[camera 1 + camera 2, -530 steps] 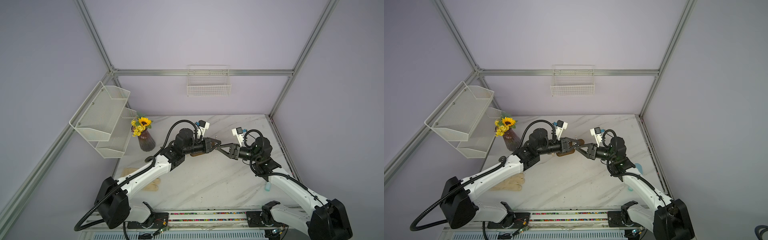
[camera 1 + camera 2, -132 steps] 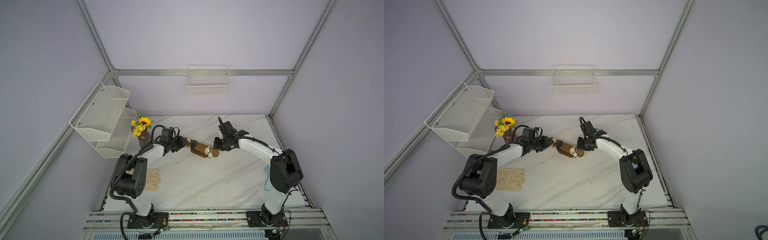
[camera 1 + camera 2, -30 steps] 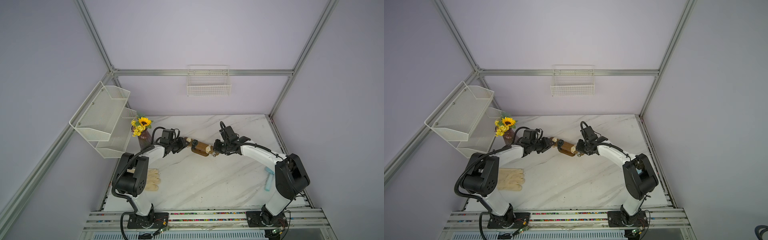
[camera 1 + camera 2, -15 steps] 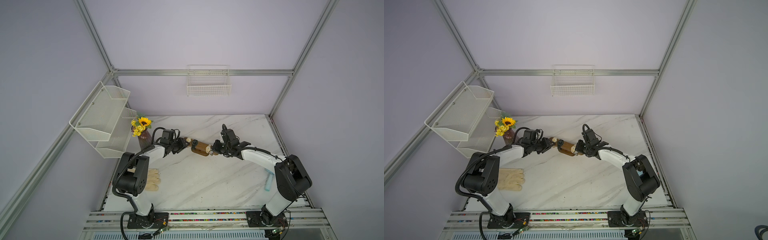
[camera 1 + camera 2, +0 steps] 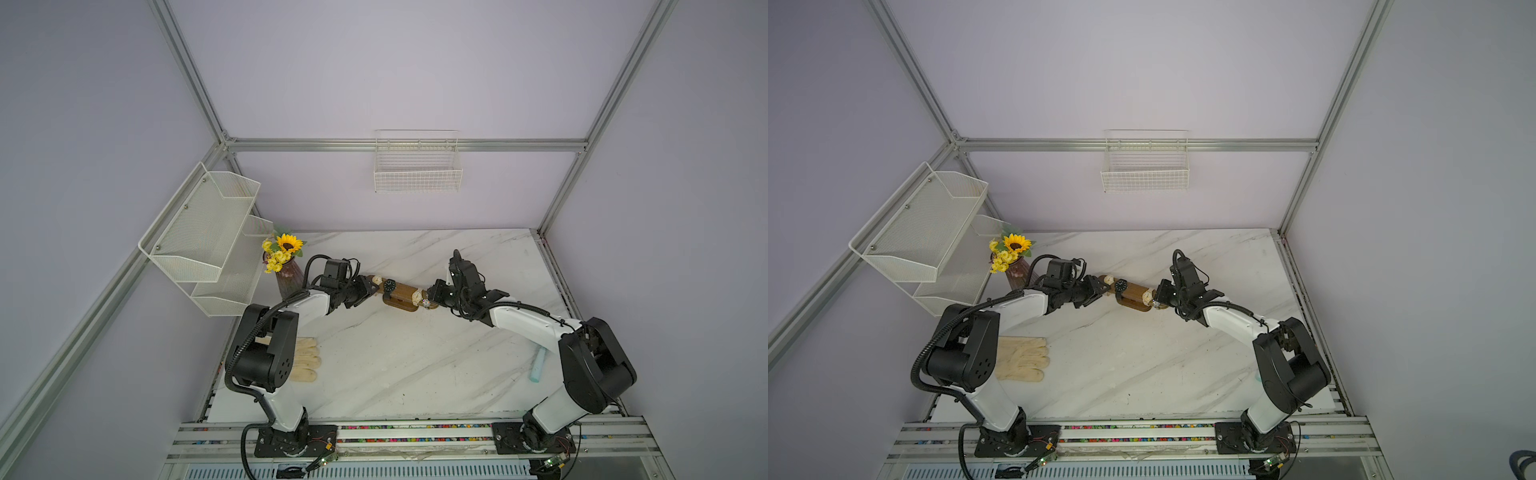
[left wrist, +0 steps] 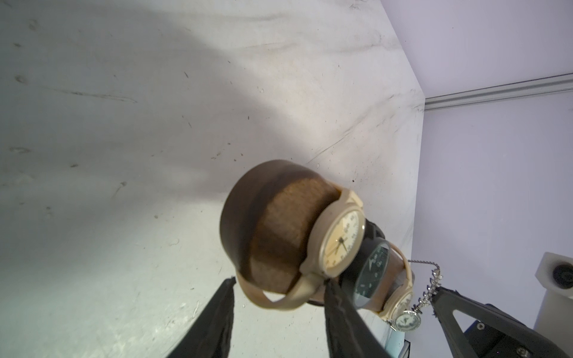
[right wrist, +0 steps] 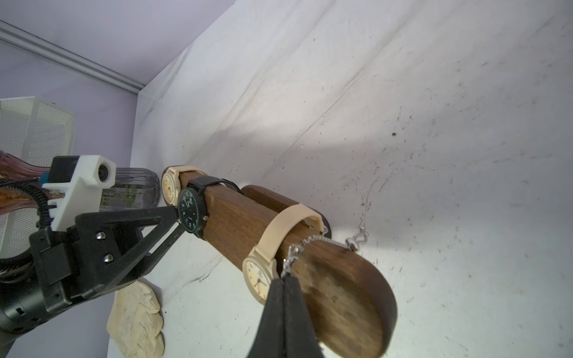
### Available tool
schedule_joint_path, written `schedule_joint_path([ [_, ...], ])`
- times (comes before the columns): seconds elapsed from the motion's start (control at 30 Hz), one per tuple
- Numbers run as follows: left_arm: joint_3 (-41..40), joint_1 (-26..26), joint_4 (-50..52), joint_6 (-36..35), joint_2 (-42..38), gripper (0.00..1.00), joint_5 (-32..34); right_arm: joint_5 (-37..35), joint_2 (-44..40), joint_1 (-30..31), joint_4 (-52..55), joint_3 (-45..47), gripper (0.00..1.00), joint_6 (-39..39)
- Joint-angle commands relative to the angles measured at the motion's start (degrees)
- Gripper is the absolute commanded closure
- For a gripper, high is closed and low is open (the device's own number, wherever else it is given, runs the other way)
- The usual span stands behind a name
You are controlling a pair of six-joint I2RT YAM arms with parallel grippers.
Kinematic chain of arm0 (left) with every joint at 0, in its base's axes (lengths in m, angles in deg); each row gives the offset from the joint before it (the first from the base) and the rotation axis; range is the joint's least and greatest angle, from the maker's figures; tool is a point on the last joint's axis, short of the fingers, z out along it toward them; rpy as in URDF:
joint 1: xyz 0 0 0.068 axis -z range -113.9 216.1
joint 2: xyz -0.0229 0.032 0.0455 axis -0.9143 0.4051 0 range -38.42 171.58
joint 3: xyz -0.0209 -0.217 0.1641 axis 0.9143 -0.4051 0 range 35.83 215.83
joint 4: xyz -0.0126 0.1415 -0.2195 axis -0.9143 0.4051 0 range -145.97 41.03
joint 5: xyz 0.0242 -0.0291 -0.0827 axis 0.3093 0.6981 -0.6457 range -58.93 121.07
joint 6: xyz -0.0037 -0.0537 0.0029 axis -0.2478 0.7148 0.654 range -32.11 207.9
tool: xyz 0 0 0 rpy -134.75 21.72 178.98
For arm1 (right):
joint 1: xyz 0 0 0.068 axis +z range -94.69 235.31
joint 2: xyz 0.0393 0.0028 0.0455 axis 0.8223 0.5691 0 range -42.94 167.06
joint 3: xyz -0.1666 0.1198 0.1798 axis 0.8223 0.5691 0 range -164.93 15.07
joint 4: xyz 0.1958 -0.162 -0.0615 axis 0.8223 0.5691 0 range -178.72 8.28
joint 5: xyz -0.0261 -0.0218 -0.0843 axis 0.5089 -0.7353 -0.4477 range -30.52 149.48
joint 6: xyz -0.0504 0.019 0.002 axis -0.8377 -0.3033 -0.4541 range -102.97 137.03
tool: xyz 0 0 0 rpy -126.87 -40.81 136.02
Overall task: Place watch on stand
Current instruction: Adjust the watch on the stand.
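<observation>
Silver watch (image 6: 406,320) pinched by its chain (image 7: 322,240) in my right gripper (image 7: 283,279), at the near end of the stand (image 7: 242,223).
Right fingers are closed on the chain, which drapes over the bar just beyond them. The bar's long axis runs away from those fingers toward my left gripper (image 6: 279,282). Left fingers stand apart, bracketing a cream watch (image 6: 341,240) by its strap at the far end; whether they press it I cannot tell. My right arm is nearer, so I'd judge seating the chain falls to it.
</observation>
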Motion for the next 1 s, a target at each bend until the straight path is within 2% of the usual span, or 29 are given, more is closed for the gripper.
schedule_joint_path([
  [0.0, -0.9, -0.5, -1.9, 0.9, 0.4, 0.53, -0.9, 0.6, -0.9, -1.1, -3.3, 0.4, 1.0, 0.1],
  [0.27, -0.7, -0.4, -1.9, 1.0, 0.6, 0.53, -0.9, 3.6, 0.4, -3.0, -7.1, 2.5, 1.0, 1.4],
  [0.43, -0.4, -0.4, -2.0, 1.0, 0.8, 0.53, -1.0, 12.3, 2.7, -6.3, -13.8, 4.7, 1.0, 6.0],
  [0.6, -0.2, -0.4, -2.0, 1.1, 0.7, 0.53, -0.8, 16.9, 6.0, -7.2, -15.7, 3.9, 1.0, 8.4],
  [0.97, 0.1, -0.4, -1.9, 1.3, 1.0, 0.53, -0.9, 16.8, 6.5, -8.3, -16.6, 4.7, 1.0, 8.7],
])
